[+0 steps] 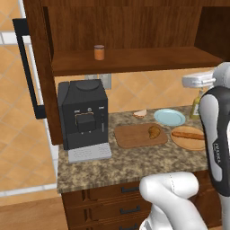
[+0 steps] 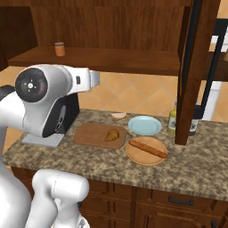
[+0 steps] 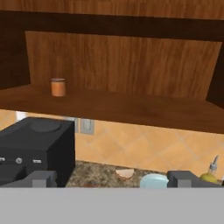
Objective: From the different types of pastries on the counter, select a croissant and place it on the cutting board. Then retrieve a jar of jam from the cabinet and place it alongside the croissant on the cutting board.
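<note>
Lying on cutting board (image 1: 134, 135) – croissant (image 1: 154, 131); jam jar (image 1: 99, 52) on cabinet shelf (image 1: 134, 60), far left – claw (image 3: 116, 178) spread, empty.

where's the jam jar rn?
The jar of jam stands upright on the cabinet shelf, toward its left end, above the coffee machine; the hand view shows it upper left.
</note>
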Tool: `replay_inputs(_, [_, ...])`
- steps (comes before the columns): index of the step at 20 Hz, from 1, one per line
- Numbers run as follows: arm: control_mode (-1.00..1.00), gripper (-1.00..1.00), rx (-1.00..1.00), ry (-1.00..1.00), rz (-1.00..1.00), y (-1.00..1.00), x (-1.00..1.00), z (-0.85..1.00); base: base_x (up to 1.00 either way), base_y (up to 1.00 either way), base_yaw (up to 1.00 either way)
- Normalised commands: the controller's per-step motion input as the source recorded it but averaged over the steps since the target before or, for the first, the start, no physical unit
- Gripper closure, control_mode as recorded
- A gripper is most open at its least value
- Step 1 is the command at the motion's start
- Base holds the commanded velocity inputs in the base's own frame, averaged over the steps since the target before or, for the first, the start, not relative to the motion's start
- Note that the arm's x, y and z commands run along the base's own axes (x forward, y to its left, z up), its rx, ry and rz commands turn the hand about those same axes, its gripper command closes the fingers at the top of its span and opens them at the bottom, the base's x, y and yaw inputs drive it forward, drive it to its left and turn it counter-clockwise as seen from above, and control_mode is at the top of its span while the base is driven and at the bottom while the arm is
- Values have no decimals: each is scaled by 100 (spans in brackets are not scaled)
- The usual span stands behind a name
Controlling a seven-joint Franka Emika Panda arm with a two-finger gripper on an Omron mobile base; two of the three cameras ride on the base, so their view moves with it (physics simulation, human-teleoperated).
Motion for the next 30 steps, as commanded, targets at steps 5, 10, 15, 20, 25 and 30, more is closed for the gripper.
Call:
replay_inputs(5, [-100,-100,0,3,0,16,-21,66,0,0,0])
replay_inputs(10, [-100,-100,0,0,0,12,-14,34,0,0,0])
replay_inputs(15, [-100,-100,0,0,0,23,12,-27,0,0,0])
replay_inputs(20, [-100,-100,0,-9,0,23,20,-38,0,0,0])
replay_inputs(25, [-100,-100,2,-2,0,8,10,12,0,0,0])
replay_inputs(30, [-100,-100,0,14,0,8,5,36,0,0,0])
